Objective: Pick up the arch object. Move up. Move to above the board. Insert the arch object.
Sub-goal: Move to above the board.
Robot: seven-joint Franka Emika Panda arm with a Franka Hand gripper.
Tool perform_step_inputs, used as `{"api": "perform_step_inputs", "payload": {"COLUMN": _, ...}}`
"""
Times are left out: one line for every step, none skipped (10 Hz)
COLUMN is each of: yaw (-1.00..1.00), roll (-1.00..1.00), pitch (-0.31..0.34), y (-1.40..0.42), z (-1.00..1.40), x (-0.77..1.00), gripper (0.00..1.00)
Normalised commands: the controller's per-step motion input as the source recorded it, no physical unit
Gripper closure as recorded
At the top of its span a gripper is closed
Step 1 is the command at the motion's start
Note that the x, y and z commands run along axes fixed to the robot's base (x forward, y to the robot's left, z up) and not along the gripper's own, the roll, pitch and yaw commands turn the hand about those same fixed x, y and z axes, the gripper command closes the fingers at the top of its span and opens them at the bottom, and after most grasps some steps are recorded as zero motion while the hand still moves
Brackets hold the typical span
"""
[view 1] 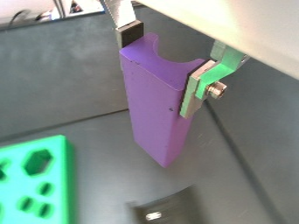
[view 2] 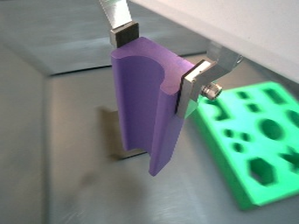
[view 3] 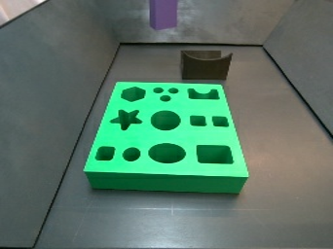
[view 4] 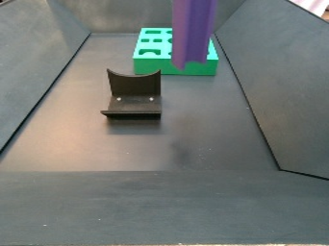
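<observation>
The arch object [view 1: 158,101] is a tall purple block with a curved groove along the full length of one side. My gripper [view 1: 170,59] is shut on its upper end, one dark pad on each side, and holds it upright in the air. It shows in both wrist views [view 2: 149,105]. In a side view only its lower end [view 3: 163,13] shows at the frame's upper edge, far behind the board. In a side view it hangs in front of the board [view 4: 195,34]. The green board [view 3: 166,131] lies flat on the floor with its cut-out holes up. It also shows in both wrist views [view 1: 35,179] [view 2: 254,140].
A squat dark brown block with a curved notch [view 3: 205,64] stands on the floor beyond the board's far edge. It also shows in a side view [view 4: 133,93]. Grey sloped walls [view 3: 58,88] enclose the floor on the sides and the back.
</observation>
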Motion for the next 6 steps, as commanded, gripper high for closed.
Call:
{"api": "perform_step_inputs", "payload": {"yaw": -1.00, "roll": 0.13, "pitch": 0.147, "y": -1.00, "z": 0.21, "x": 0.00, "gripper": 1.00}}
{"api": "perform_step_inputs", "payload": {"yaw": -1.00, "roll": 0.12, "pitch": 0.150, "y": -1.00, "z": 0.21, "x": 0.01, "gripper": 1.00}}
{"api": "perform_step_inputs", "payload": {"yaw": -1.00, "roll": 0.12, "pitch": 0.175, "y": -1.00, "z": 0.22, "x": 0.01, "gripper": 1.00}}
{"api": "perform_step_inputs", "payload": {"yaw": -1.00, "roll": 0.12, "pitch": 0.193, "y": -1.00, "z": 0.22, "x": 0.01, "gripper": 1.00}}
{"api": "perform_step_inputs", "payload": {"yaw": -0.79, "roll": 0.08, "pitch": 0.191, "y": -1.00, "z": 0.23, "x": 0.02, "gripper": 1.00}}
{"api": "perform_step_inputs", "payload": {"yaw": -0.63, "roll": 0.05, "pitch": 0.169, "y": -1.00, "z": 0.23, "x": 0.02, "gripper": 1.00}}
